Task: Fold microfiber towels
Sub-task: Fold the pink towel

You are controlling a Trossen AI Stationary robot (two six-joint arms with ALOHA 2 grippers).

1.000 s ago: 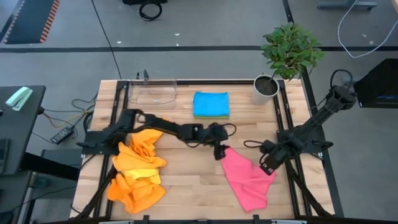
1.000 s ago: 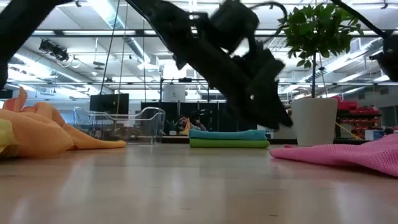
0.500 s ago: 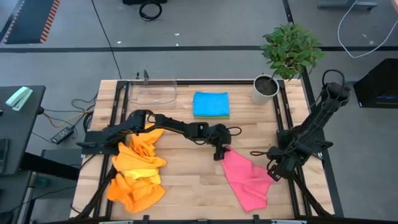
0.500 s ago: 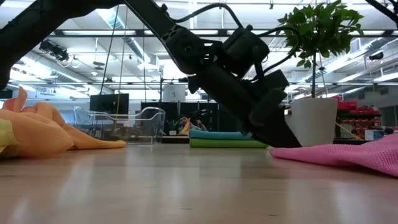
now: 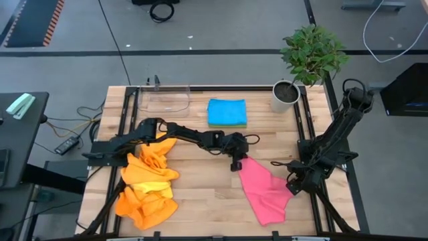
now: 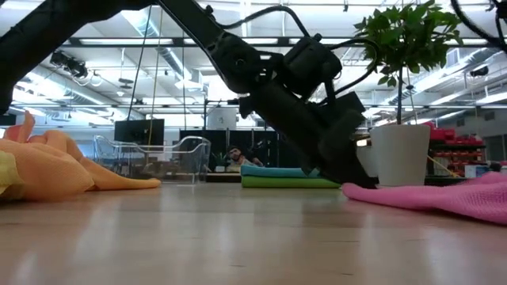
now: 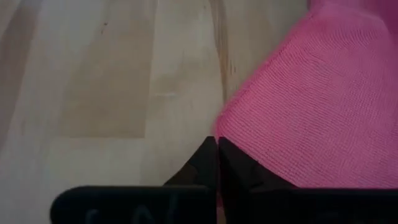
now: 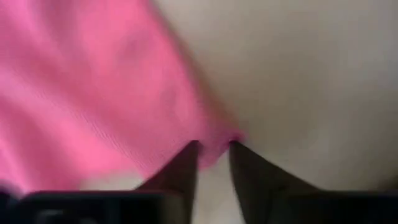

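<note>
A: State the condition of the near half of the table.

B: A pink towel (image 5: 266, 192) lies spread on the wooden table (image 5: 207, 194), toward the right front. A heap of orange towels (image 5: 148, 182), with some yellow in it, lies at the left front.

A: Report the left gripper (image 5: 237, 163).

B: It is down at the far-left corner of the pink towel. Its fingers (image 7: 208, 163) are clenched together on that corner edge, pressed tip to tip against the table.

A: Report the right gripper (image 5: 292, 187).

B: It sits at the towel's right corner. A tip of pink cloth lies between its fingers (image 8: 186, 165), with a small gap showing; whether it grips the cloth, I cannot tell.

A: What lies farther back?

B: A folded blue towel (image 5: 227, 110) rests on a folded green towel (image 6: 289, 183) at the centre rear. A clear plastic tray (image 5: 164, 98) stands to their left, a potted plant (image 5: 302, 63) to their right.
</note>
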